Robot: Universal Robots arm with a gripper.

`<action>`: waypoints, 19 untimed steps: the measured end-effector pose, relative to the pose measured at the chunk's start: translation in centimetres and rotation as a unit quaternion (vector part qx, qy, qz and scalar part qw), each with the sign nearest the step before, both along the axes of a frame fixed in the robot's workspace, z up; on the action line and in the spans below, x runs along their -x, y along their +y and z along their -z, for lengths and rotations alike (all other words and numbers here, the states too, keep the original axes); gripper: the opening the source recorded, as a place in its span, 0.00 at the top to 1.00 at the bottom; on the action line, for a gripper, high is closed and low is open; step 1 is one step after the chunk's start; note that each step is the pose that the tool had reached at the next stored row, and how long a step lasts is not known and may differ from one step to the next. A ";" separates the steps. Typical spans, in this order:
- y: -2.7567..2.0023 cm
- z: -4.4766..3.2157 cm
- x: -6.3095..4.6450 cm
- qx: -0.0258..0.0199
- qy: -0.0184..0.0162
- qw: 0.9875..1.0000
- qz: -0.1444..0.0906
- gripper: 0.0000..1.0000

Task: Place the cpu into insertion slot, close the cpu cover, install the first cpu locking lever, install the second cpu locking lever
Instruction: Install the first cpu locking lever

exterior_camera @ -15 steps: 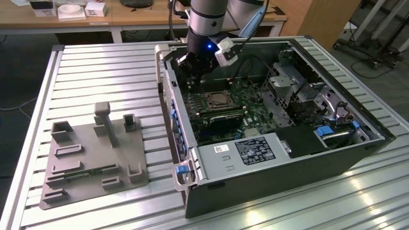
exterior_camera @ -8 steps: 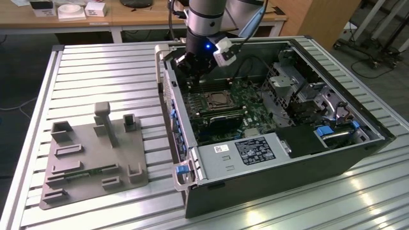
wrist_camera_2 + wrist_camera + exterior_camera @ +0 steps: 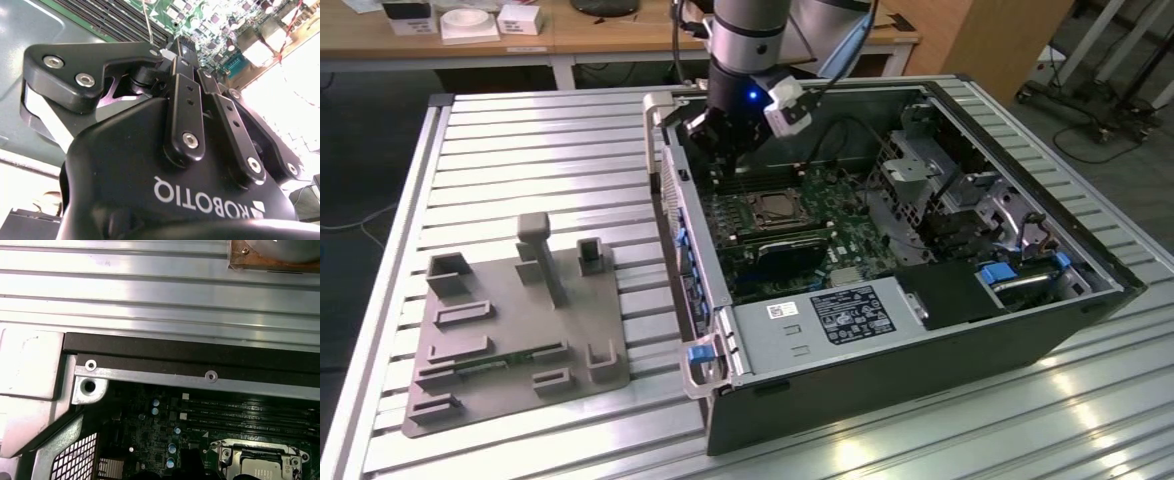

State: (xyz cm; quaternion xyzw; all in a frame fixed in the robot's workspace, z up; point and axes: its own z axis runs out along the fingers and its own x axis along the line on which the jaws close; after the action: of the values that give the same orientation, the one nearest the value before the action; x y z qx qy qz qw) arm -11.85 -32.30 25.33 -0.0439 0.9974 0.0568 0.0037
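Exterior view, upper centre: black, hard-plastic gripper (image 3: 720,152) on a grey cylindrical arm, lowered inside the open black sheet-metal computer case (image 3: 907,360), over the top edge of the green circuit board (image 3: 847,215). Open or closed: closed.

Second wrist view: the gripper (image 3: 182,42) is glossy black with bolted link bars. Long narrow black memory slots (image 3: 117,20) lie beyond it.

Small flat square cpu (image 3: 778,210) with a silvery-beige metal top sits at frame centre, in the dark insertion slot (image 3: 747,222), just below the gripper and apart from it. In the first wrist view, the thin silver cpu cover (image 3: 252,456) appears to lie flat, framing the chip.

Large grey box with a white label (image 3: 834,318), lower centre. Matte grey moulded fixture plate (image 3: 514,330), lower left, on a ribbed aluminium table (image 3: 547,160).
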 end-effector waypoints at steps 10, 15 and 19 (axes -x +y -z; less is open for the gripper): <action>0.23 0.03 -1.5 0.000 0.000 1.000 0.000 0.90; 0.24 0.03 -2.6 0.000 0.000 1.000 0.000 0.90; 0.24 0.03 -3.6 0.000 0.000 1.000 0.000 0.90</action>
State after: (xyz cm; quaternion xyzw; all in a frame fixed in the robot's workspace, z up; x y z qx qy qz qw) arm -8.29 -32.06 25.30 -0.0439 0.9974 0.0570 0.0037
